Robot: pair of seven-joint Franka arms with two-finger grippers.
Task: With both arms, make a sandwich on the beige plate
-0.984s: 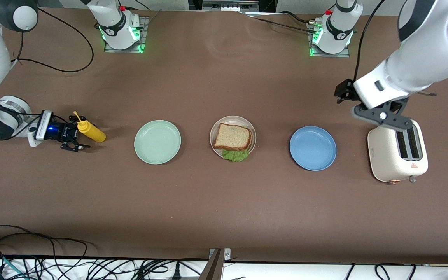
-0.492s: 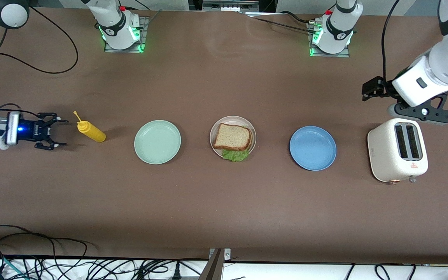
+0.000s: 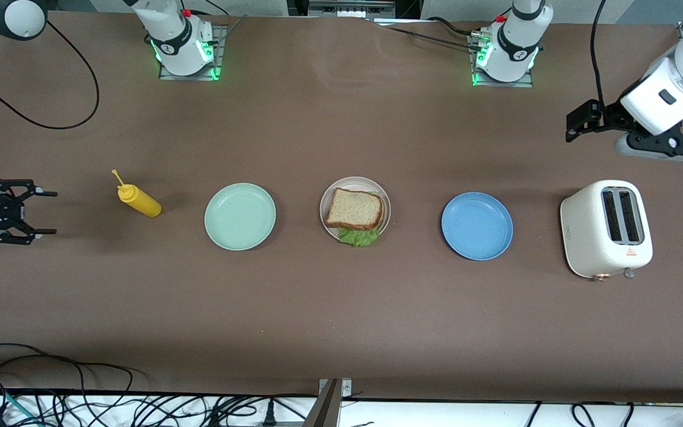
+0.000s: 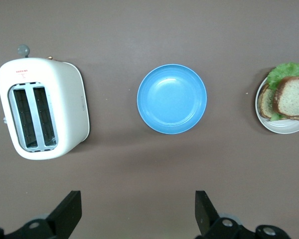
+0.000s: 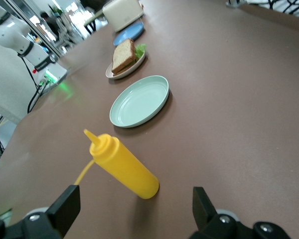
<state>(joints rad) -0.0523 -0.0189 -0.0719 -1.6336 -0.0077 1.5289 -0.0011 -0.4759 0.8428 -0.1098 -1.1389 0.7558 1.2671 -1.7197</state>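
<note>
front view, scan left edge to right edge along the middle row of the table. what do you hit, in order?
Right gripper, open → yellow bottle → mint plate → beige plate with the sandwich on it → blue plate → toaster. Left gripper hangs higher in that view, over bare table.

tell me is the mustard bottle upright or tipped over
Upright: the yellow bottle stands on its base on the table, nozzle up.

A robotics lab: bolted arm bases (image 3: pixel 184 44) on a brown table (image 3: pixel 341 308), loose cables (image 3: pixel 80 403).
</note>
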